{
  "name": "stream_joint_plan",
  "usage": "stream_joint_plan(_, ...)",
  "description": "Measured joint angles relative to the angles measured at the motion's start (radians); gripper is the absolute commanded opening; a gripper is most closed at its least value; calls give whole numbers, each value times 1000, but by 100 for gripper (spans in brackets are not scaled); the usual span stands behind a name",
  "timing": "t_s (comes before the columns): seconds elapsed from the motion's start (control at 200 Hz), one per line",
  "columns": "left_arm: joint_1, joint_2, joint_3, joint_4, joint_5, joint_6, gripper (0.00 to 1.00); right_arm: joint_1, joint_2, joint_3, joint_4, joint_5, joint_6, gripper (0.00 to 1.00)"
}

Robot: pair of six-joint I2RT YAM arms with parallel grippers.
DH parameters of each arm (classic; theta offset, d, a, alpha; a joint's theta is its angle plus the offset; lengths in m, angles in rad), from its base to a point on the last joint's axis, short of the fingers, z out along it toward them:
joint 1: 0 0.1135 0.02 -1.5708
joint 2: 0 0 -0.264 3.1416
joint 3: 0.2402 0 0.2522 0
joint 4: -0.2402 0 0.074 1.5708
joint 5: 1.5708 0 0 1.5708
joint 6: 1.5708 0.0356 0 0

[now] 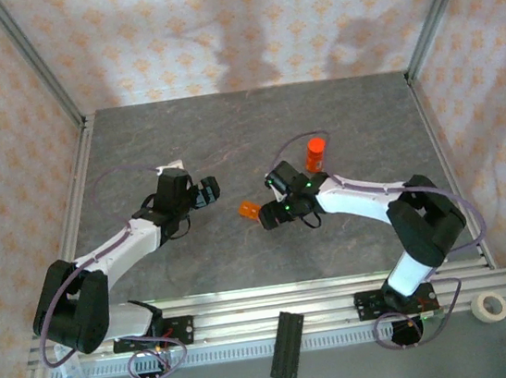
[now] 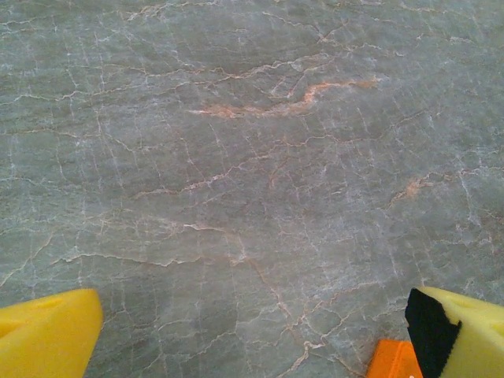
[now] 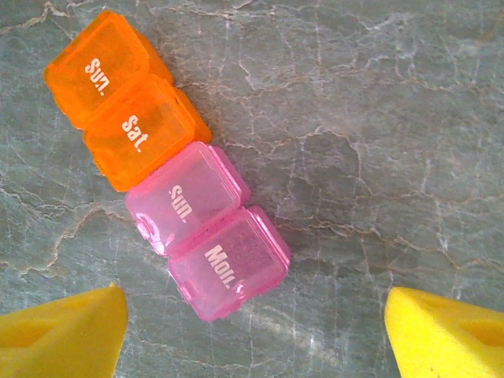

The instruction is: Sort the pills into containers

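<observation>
Yellow pads (image 3: pixel 71 335) of the right gripper (image 3: pixel 256 307) are framing the bottom corners of the right wrist view. They are standing wide apart and holding nothing.

Just beyond them the containers (image 3: pixel 181 181) are lying flat on the grey marbled table (image 3: pixel 394 118). They form a short strip of four joined cells, all with lids shut. The long axis is running diagonally. The pink end (marked "Mon.") is pointing back toward the gripper, and the orange "Sun." end is pointing away to the upper left.

The strip is looking like thin, stiff, translucent plastic, probably light and slippery. It is likely to skid on the smooth stone if nudged. Pinching across its narrow width, near the middle, seems the safest hold, and each lid's free edge would need prying before pills go in.

In its own wrist view, the left gripper (image 2: pixel 253 307) is also gaping wide over bare table, empty. From above, an orange bottle (image 1: pixel 315 153) is standing upright farther back, apart from the strip.
</observation>
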Motion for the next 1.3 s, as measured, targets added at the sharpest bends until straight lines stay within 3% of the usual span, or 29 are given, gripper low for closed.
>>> stream_joint_plan(0.646,0,-13,0,-27,-3,-1,100,17,115,61,18,-48,-74,84)
stream_joint_plan(1.301,0,-14,0,-30,-3,-19,100,38,182,121,-8,-8,-86,77)
